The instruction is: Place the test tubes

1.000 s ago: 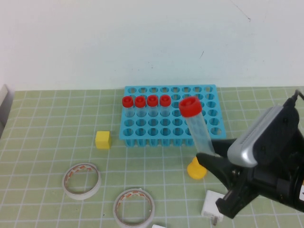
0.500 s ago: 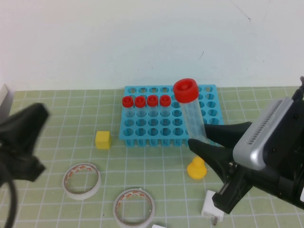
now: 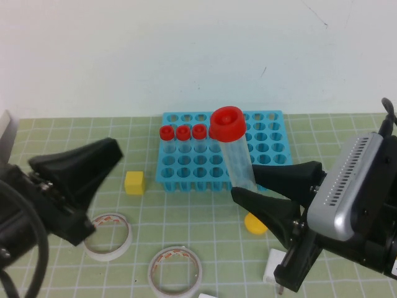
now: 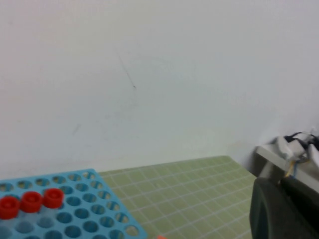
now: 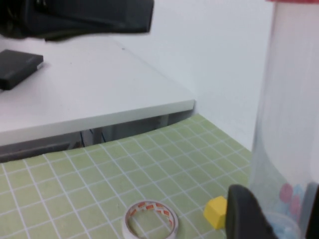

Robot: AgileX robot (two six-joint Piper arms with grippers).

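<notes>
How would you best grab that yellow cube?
Take the yellow cube by two opposite flat faces, from above: it sits flat and free. The left gripper, shut, is just left of it; the right gripper, front right, holds the test tube.

You lose the test tube's (image 3: pixel 239 160) lower end inside right gripper (image 3: pixel 245 184); yellow piece (image 3: pixel 254 225), tape roll (image 3: pixel 126 238) half-covered.

Blue rack (image 3: pixel 273 141), red-capped tube (image 3: pixel 236 152) (clear), gridded green mat (image 3: pixel 186 223)
</notes>
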